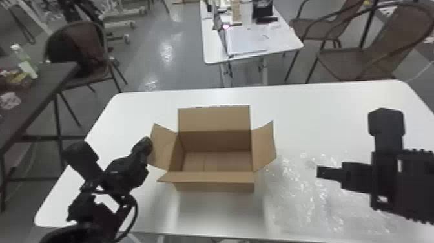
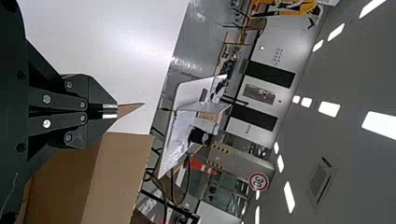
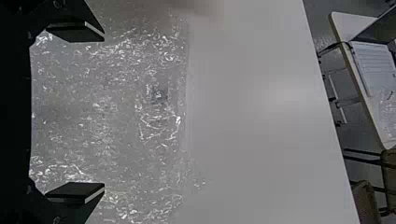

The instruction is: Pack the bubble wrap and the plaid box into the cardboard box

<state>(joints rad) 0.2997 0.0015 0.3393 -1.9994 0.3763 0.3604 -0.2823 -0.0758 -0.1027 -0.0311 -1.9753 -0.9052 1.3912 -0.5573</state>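
Observation:
The open cardboard box (image 1: 213, 186) stands mid-table, its flaps spread and its visible floor bare. At its left flap is my left gripper (image 1: 146, 147); the left wrist view has this gripper (image 2: 110, 111) shut on that flap, a brown corner (image 2: 130, 109) jutting past the fingertips. Clear bubble wrap (image 1: 300, 197) lies flat on the table to the box's right. Above it, my right gripper (image 1: 319, 172) points towards the box. In the right wrist view the same gripper (image 3: 100, 112) is wide open, with bubble wrap (image 3: 116, 93) stretching below and between its fingers.
The white table (image 1: 323, 113) has free room behind the box and at its right rear. A dark side table (image 1: 48, 84) with a bottle stands off to the left. Chairs and another white table (image 1: 213, 55) are beyond the far edge.

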